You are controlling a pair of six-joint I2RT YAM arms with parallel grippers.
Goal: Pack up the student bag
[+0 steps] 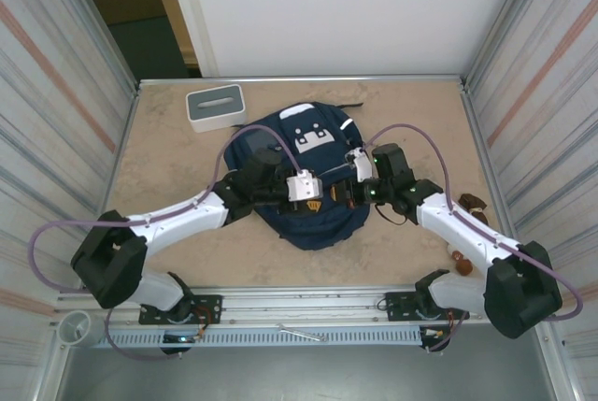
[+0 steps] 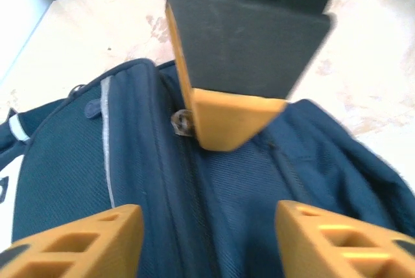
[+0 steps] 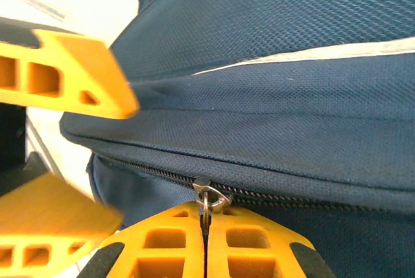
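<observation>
The student bag (image 1: 322, 223) is laid on the counter (image 1: 420, 130) — its zipper pull (image 3: 206, 197) is pinched by the clenched right claw (image 3: 205, 226), and the left claw (image 2: 206, 218) is held spread, seemingly just above the fabric.

No legible text or labels anywhere.

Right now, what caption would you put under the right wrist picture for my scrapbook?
Right gripper pinches the zipper pull on the navy student bag, open left gripper alongside.
</observation>
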